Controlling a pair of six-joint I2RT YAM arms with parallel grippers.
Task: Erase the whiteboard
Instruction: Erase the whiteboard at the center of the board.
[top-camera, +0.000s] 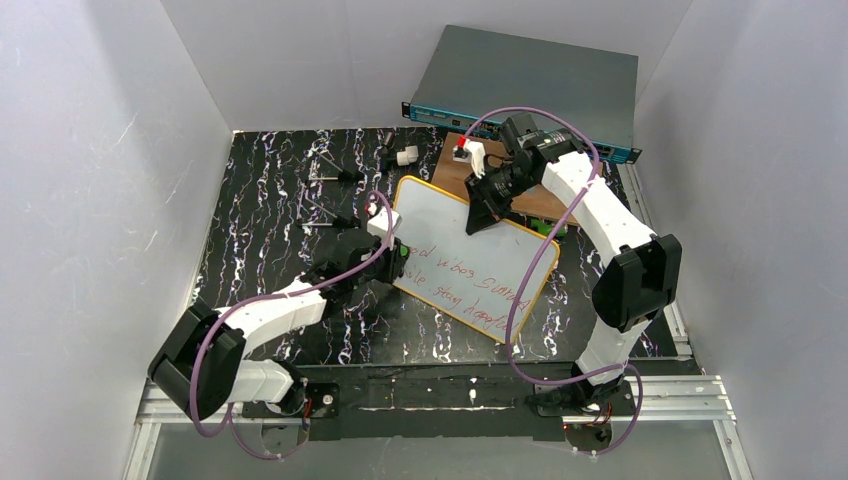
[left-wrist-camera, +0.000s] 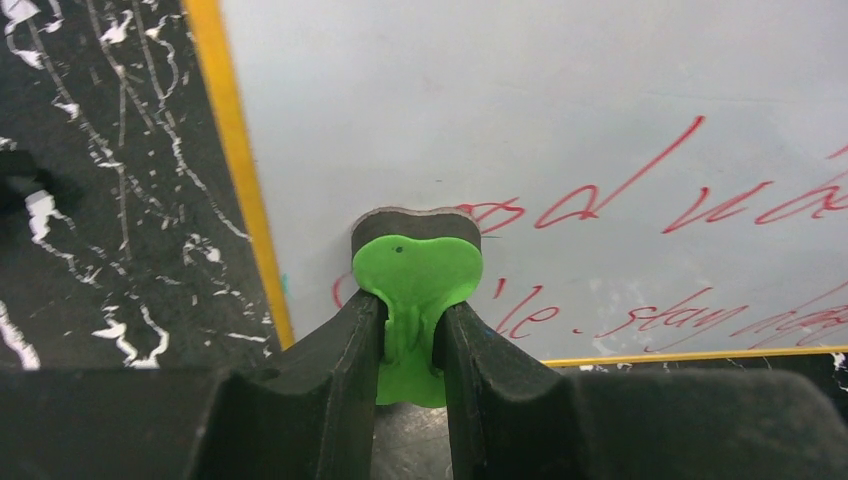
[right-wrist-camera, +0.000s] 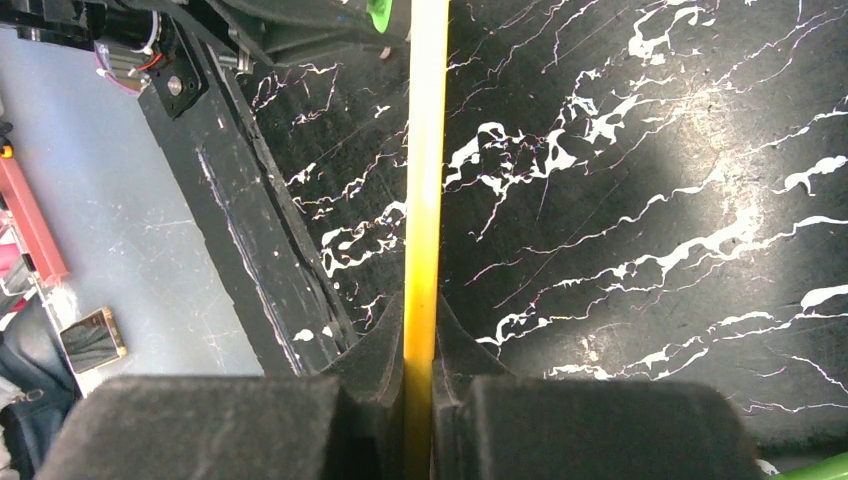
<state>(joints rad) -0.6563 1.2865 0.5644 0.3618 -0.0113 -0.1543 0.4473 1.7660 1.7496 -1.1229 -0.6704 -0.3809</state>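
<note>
- Right at mid-counter, the whiteboard (top-camera: 470, 250) lay skewed, its thin orange-yellow frame turned at an angle to the counter's edges and one corner pointing toward the arm bases.
- Red handwriting (left-wrist-camera: 600, 200) ran in two lines over the board's nearer half; the farther half was bare white.
- The green eraser (left-wrist-camera: 417, 270), heart-shaped with a dark pad under it, sat pressed on the board just inside its left frame, touching the start of the upper line of writing.
- The left end effector (left-wrist-camera: 412, 320) was nipped tight on the eraser's green grip, both fingers against it.
- The right end effector (right-wrist-camera: 420, 340) was clamped on the board's far edge, the yellow frame running edge-on between its black fingers; whether that edge was raised off the surface, I could not tell.
- The brown wooden board (top-camera: 530, 200) lay just behind the whiteboard, partly under the right arm.
- The black, white-veined counter (top-camera: 270, 220) carried everything, and a grey rack box (top-camera: 540, 85) leaned against the back wall.
</note>
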